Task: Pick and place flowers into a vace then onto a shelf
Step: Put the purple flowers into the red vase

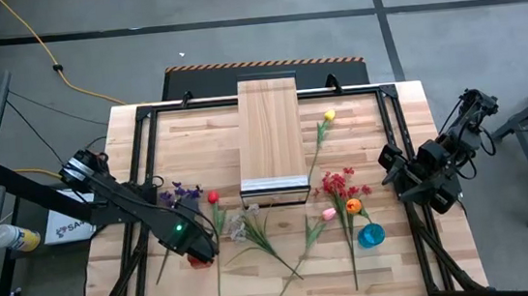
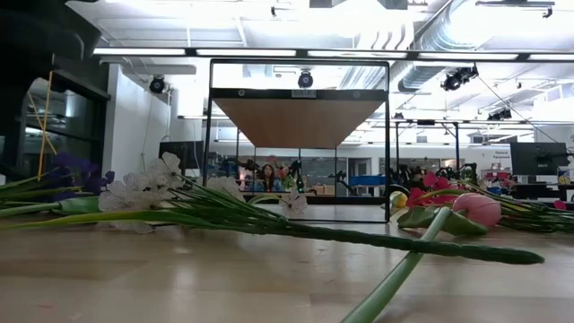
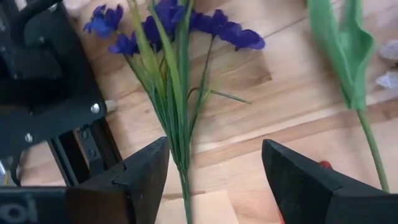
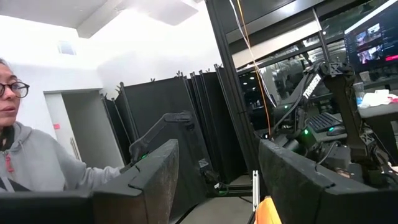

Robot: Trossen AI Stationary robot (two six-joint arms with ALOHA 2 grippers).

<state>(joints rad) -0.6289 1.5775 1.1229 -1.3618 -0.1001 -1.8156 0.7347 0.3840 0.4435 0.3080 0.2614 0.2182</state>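
The purple flowers point(image 1: 179, 192) lie on the wooden table at the near left, their stem point(image 3: 184, 180) flat on the boards. My left gripper point(image 3: 214, 168) points down over that stem, open. The stem passes between its two fingers, close beside one finger point(image 3: 146, 171). In the high view the left gripper point(image 1: 196, 252) sits beside the red tulip point(image 1: 213, 198). The blue vase point(image 1: 371, 235) stands at the near right. The pale wood shelf point(image 1: 270, 138) lies at the far middle. My right gripper point(image 4: 217, 180) is raised at the table's right edge, open and empty.
A white spray point(image 1: 243, 228), pink tulip point(image 1: 329, 214), red spray point(image 1: 343, 184), orange tulip point(image 1: 353, 205) and yellow tulip point(image 1: 329, 115) lie spread over the table's middle and right. A black frame rail point(image 1: 141, 179) runs along the left side. A person shows in the room behind.
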